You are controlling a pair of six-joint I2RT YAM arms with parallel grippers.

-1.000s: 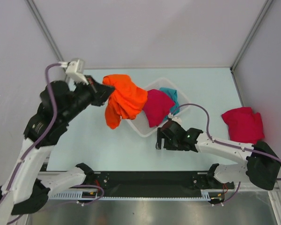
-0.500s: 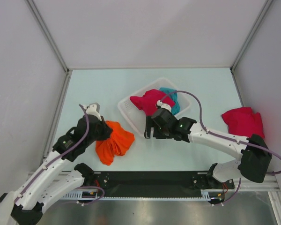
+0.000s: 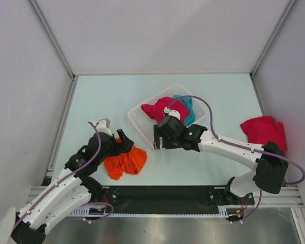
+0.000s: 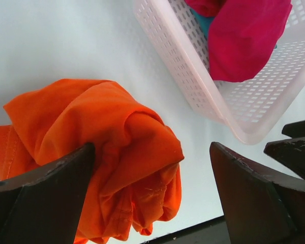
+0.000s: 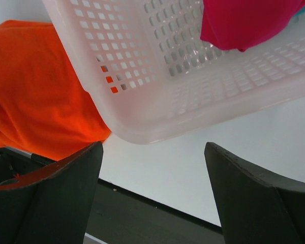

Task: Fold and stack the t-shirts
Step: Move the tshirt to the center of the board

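Since a second ago the orange t-shirt (image 3: 124, 162) has come down onto the table (image 3: 107, 96) at near left, and the left gripper (image 3: 126, 146) now holds its jaws apart over it. The right gripper (image 3: 157, 139), jaws apart and empty, has shifted to the basket (image 3: 139, 120) and its near wall; a magenta t-shirt (image 3: 165, 108) and teal t-shirt (image 3: 186, 105) lie inside

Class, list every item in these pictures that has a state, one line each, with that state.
orange t-shirt: crumpled on table, unfolded
basket magenta t-shirt: bunched, unfolded
teal t-shirt: in basket, partly covered
right-side red t-shirt: folded on table
basket: upright, holds two shirts
left hand: open
right hand: open, empty
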